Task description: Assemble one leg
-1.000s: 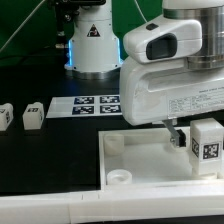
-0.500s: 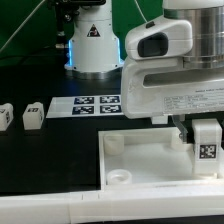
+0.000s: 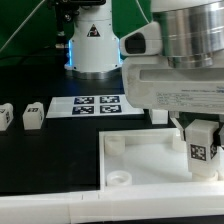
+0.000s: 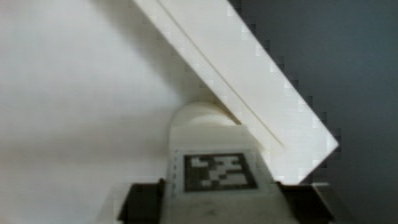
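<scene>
Nearest lies the large white square plastic tray (image 3: 150, 160), with a round socket (image 3: 118, 176) at its near left corner. Over the tray's right side, the two-finger gripper (image 3: 197, 138) pinches the leg (image 3: 201, 143), a small white plastic oblong block with a black-and-white tag. In the wrist view, dark fingers (image 4: 151, 203) flank it. I cannot tell whether it touches the tray. Farther off lies the marker board (image 3: 95, 104). Left of it, two small white tagged blocks (image 3: 32, 115) stand on the black table (image 3: 50, 150).
</scene>
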